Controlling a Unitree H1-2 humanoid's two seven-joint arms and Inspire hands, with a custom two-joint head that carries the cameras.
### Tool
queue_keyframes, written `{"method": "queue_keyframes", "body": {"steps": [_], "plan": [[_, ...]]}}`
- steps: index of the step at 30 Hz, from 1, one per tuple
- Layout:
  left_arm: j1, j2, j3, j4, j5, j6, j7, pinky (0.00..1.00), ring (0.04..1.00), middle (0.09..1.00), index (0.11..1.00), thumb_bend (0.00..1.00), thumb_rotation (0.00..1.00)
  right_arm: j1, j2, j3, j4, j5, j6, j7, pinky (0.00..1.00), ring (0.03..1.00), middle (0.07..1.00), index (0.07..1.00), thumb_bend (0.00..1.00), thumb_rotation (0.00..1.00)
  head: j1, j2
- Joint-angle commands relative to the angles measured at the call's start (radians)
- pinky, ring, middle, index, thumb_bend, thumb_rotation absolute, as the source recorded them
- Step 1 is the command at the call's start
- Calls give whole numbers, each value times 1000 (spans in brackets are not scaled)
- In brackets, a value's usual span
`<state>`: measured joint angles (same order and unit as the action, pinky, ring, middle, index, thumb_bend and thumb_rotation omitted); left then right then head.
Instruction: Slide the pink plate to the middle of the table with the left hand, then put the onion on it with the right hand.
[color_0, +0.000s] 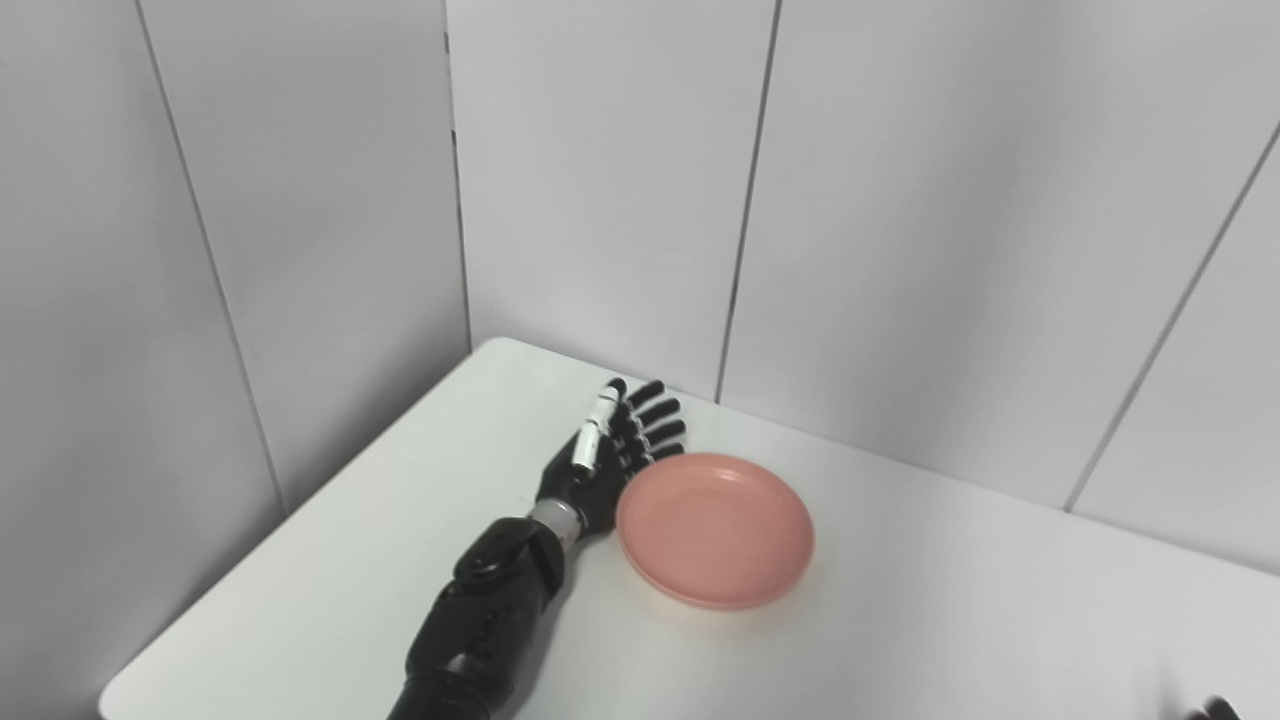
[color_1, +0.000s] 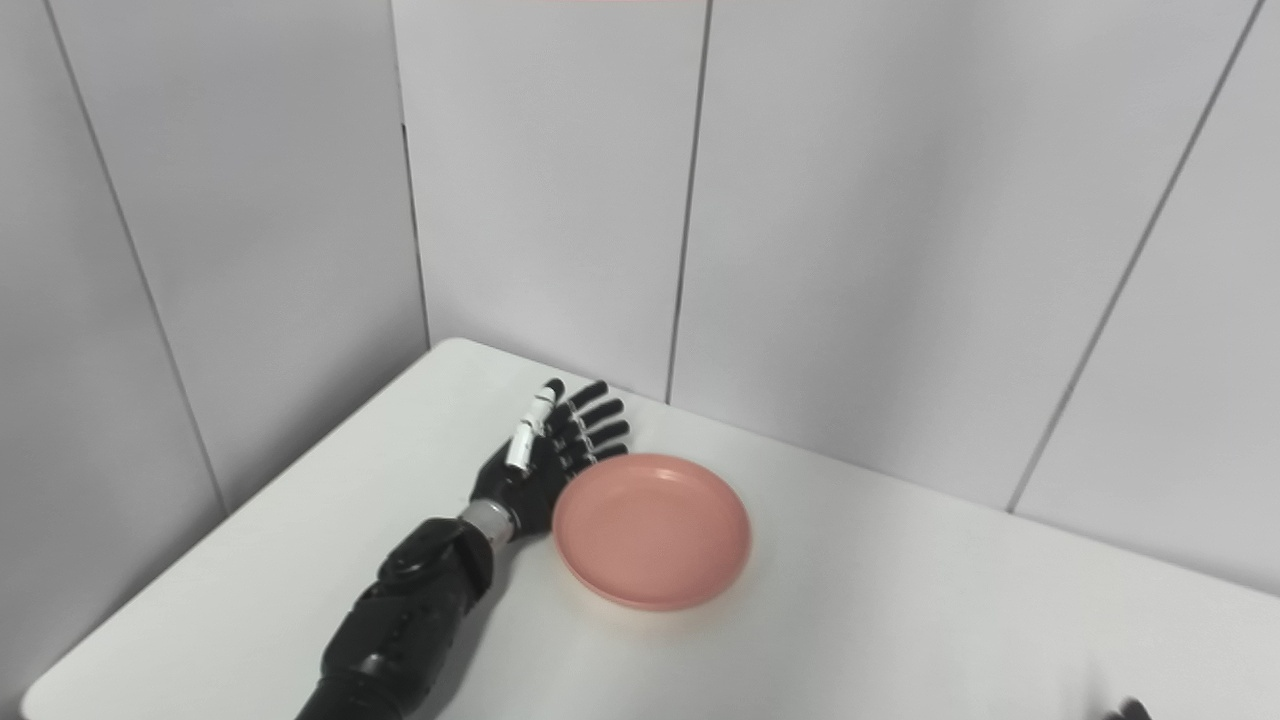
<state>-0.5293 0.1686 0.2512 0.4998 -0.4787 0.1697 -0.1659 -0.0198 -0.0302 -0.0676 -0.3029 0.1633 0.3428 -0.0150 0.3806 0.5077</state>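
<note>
A round pink plate (color_0: 715, 530) lies flat on the white table (color_0: 900, 620), with nothing on it. My left hand (color_0: 605, 455) stands on its edge right against the plate's left rim, fingers stretched out and apart, pointing toward the back wall. It holds nothing. In the right eye view the same plate (color_1: 652, 530) and left hand (color_1: 545, 455) appear. Only a dark tip of my right hand (color_0: 1215, 708) shows at the bottom right corner. No onion is in view.
Grey wall panels (color_0: 900, 200) close the table at the back and on the left. The table's rounded far corner (color_0: 495, 345) lies just behind the left hand. The table's left edge runs down to the bottom left.
</note>
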Motion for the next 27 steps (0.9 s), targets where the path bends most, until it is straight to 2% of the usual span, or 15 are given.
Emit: {"method": "queue_keyframes", "body": {"steps": [1,12,18,27], "plan": [[37,-20,-10,3,15,72,32,824,841,856,851,389,1000,0,2,8,-44,-10,5,3,1000,1000,1000,1000,135,1000,-12,9],[62,-68,-12,-120,9,150,74,829,855,870,852,391,1000,10,20,14,-74,-20,7,-1,1000,1000,1000,1000,111,1000,-81,56],[67,-99,-11,-168,-2,182,85,835,852,868,854,394,1000,10,21,21,-69,-36,-6,0,1000,1000,1000,1000,135,1000,-122,83],[73,-124,-62,-220,19,216,85,823,844,862,845,396,1000,5,29,34,-69,-68,0,-6,1000,1000,1000,1000,175,1000,-178,125]]}}
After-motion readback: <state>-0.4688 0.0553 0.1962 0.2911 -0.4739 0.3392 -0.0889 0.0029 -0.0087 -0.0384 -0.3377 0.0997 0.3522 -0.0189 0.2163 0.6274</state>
